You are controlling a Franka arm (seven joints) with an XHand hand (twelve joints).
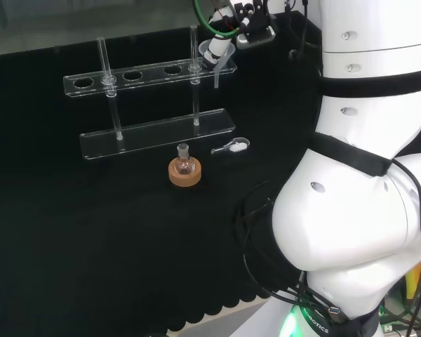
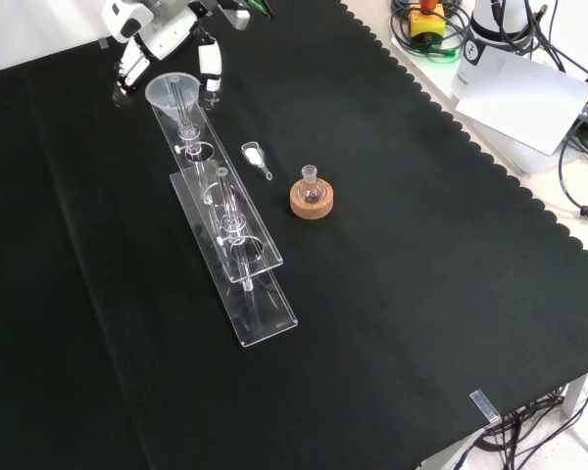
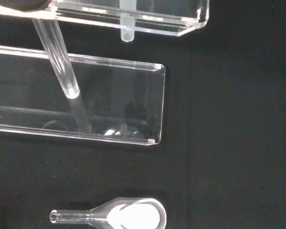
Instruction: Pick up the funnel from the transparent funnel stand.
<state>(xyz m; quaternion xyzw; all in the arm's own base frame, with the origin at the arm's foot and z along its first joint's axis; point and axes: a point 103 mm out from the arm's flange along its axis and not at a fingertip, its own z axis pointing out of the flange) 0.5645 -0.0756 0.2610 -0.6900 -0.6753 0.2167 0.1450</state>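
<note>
White jointed arm links (image 1: 351,210) stand closest to the head camera and are the largest thing in it, rising at its 3 o'clock side. Below them the black cloth-covered tabletop (image 2: 402,323) spreads across the front view.

On it lies the long transparent acrylic funnel stand (image 1: 154,135): a flat base plate, thin clear posts, and an upper rail with a row of round holes. In the front view it runs from about 11 o'clock down toward 6 o'clock.

The black and white hand (image 2: 167,44) hangs at the 11 o'clock end of that stand, right around the clear conical plastic funnel (image 2: 173,93). The funnel sits upright in the rail's end hole, and in the wrist view its stem pokes down through the rail. The hand has not closed on the cone and only surrounds it.

My judgement is that the approach is done, since the hand is at the funnel. The lift is not: the funnel is seated in the stand. What is left is to secure the cone and draw it straight up until the stem clears the hole.

At 3 o'clock from the stand's middle in the front view, a round tan cork ring (image 1: 185,174) carries a small clear glass round-bottomed flask (image 1: 184,158). A little clear glass scoop with a short spout (image 1: 233,146) lies flat between that ring and the stand's funnel end.

No label, marking or readable writing shows on the funnel, stand, flask or scoop.
</note>
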